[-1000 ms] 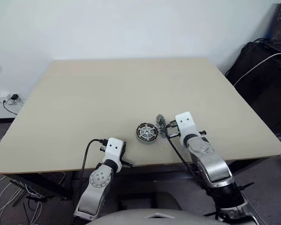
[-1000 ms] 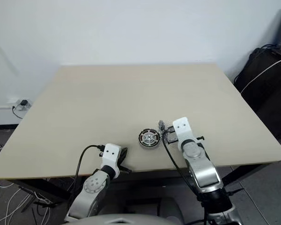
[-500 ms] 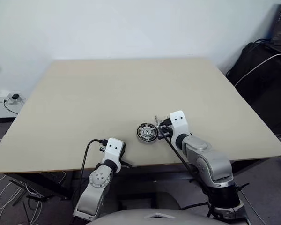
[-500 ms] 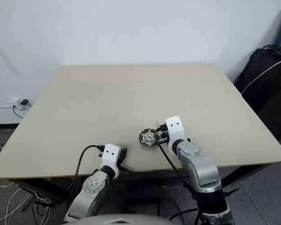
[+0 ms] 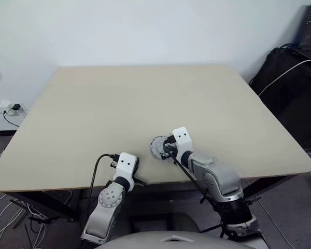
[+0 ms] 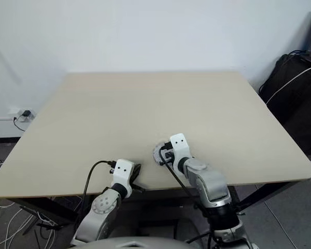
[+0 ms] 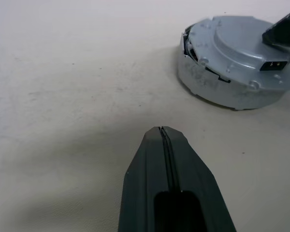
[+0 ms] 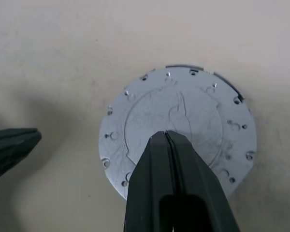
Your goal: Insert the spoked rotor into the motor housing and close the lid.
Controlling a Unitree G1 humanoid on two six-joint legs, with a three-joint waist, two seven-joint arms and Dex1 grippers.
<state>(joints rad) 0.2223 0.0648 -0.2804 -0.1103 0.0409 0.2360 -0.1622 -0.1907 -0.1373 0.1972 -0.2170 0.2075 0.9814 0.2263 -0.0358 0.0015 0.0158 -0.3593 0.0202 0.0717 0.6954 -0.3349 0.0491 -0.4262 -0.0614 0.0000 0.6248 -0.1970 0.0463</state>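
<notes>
Head views: my right gripper (image 5: 167, 147) sits closed directly over the lid (image 5: 157, 147), near the table's (image 5: 119, 104) front edge; my left gripper (image 6: 135, 173) rests closed at that edge, near the lid but apart from it, holding nothing.

Left wrist view: my two fingers (image 7: 164, 159) pressed flat together, nothing between them; the lid ahead of and beside my tips, lying raised centre up on the motor housing (image 7: 203, 87), whose grey side wall shows beneath it; the rotor hidden, presumably inside.

Right wrist view: my fingers (image 8: 170, 159) shut tight, gripping nothing, tips over the lid's raised centre; whether they touch it I cannot tell.

Step in hand, as I judge: closing the lid; next move calls for a square downward press on the centre, no sideways shove.
</notes>
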